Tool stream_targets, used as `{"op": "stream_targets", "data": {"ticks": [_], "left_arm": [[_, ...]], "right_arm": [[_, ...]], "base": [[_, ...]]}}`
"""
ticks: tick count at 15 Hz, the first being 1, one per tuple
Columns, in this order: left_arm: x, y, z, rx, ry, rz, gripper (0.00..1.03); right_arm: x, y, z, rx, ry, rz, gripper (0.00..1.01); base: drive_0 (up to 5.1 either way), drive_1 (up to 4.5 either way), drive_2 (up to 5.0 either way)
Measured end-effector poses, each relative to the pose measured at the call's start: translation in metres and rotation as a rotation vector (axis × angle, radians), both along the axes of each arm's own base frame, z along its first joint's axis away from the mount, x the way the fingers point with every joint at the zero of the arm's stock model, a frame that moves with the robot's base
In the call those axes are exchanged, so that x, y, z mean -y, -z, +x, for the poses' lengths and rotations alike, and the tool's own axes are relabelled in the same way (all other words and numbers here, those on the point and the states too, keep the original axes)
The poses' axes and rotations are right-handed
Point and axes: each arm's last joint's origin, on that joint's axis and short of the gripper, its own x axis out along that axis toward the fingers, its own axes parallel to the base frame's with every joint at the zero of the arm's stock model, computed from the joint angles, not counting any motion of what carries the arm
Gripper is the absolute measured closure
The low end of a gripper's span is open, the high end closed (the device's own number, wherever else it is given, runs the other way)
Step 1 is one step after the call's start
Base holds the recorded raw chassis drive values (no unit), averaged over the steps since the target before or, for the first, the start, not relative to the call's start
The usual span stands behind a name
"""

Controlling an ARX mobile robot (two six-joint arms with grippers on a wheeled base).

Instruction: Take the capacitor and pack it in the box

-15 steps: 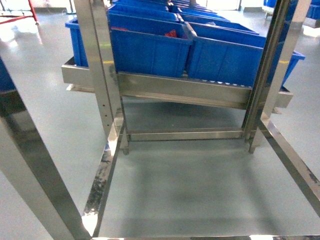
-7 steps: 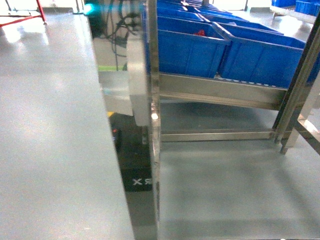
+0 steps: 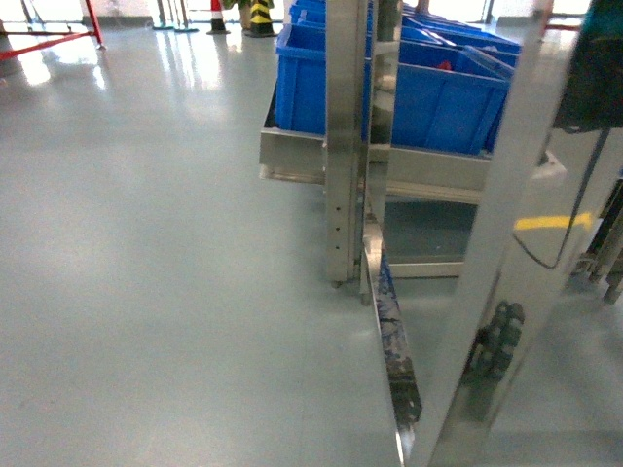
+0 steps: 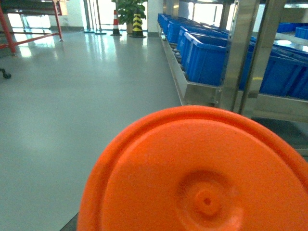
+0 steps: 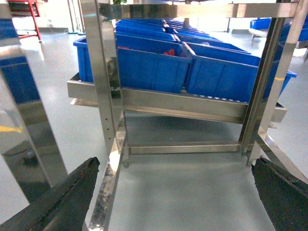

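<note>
The capacitor shows end-on in the left wrist view as a round orange face with a small centre dimple. It fills the lower frame just in front of the camera, up off the floor, and hides my left gripper's fingers. In the right wrist view my right gripper stands open. Its dark fingers sit at the two lower corners with grey floor and steel rack rails between them. Neither gripper appears in the head view. The box is out of view.
A steel rack with upright posts carries blue bins on a sloped shelf. A low floor rail runs toward me. The right wrist view faces the same blue bins. Grey floor spreads to the left, with a striped cone far back.
The head view has swung left across the rack: the bins and posts have slid to the right of the frame, and bare floor now fills the left.
</note>
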Motion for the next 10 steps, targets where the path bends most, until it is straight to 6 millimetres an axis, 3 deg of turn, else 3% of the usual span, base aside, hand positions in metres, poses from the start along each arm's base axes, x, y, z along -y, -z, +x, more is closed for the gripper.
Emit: {"op": "stream_targets", "data": {"ticks": [10], "left_arm": [[-0.0001,0.0003,0.0,-0.003,-0.002,0.0,0.6]], "right_arm": [[0.0,-0.0001,0.0,0.001,0.0,0.0,0.03]], "base": [[-5.0,2.46,2.5]]}}
